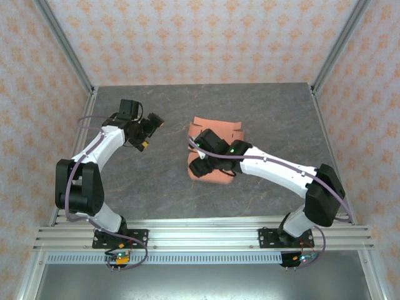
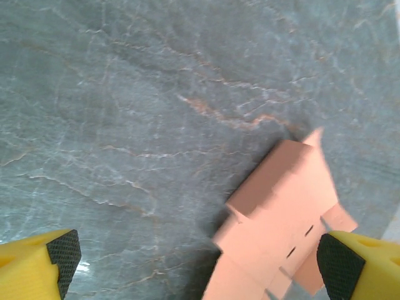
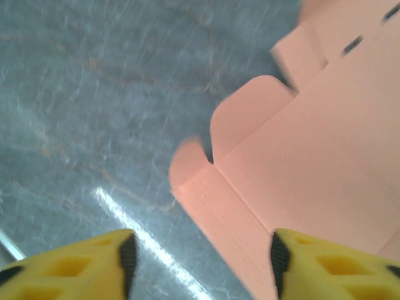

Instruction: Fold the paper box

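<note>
Grey marbled table (image 1: 137, 187), walled by peach patterned wallpaper (image 1: 200, 37). Left arm bent at the elbow, reaching up the left side; left gripper (image 2: 200, 259) spread wide, holding nothing, well apart from the paper box (image 1: 219, 130). Right arm stretched leftward across the middle, right gripper (image 3: 203, 257) over the box's near-left edge, jaws parted, nothing pinched. Box mid-table, partly covered by that wrist from above, blurred in both wrist views. Thin salmon card, flat, creased, with rounded flaps and small slots. Yellow fingers, black ribbed pads (image 3: 128, 259).
</note>
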Controlling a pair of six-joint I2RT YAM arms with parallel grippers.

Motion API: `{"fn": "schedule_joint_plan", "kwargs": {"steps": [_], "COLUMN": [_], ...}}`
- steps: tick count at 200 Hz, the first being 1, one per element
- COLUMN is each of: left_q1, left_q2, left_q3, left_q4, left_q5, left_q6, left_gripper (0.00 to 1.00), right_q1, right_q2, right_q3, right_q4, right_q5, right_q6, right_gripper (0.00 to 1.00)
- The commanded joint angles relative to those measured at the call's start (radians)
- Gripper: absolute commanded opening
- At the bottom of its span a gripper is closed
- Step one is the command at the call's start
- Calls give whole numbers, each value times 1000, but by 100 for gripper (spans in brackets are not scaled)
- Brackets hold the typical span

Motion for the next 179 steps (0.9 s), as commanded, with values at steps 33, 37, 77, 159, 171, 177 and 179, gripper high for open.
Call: {"fn": "schedule_joint_plan", "kwargs": {"steps": [33,37,77,159,171,177,179], "left_q1": [-73,-93,-259,-279,-280,-279,-280], "left_q2": [37,42,123,456,492,507,512], "left_q3": [2,6,64,330,365,380,385], "left_q4": [56,61,111,19,3,-5,-7], "left_q5": [-55,-66,-138,-149,-146,-148,-147], "left_q6": [198,212,338,555,575,584,587], "left_gripper": [99,98,94,53,44,38,36], "right_q1": [-196,-220,-509,-624,-625,-629,-630], "right_q2": [-212,-220,-203,-78,-69,-65,-63], "right_q3": [-74,-77,-110,-161,-173,-180,-182], "right_q4": [145,134,23,70,95,112,118], "right_q5": [124,186,266,20,-13,-36,-43], "right_q6": [215,252,404,495,507,509,510], "right_gripper": [93,100,99,99,99,99,99]}}
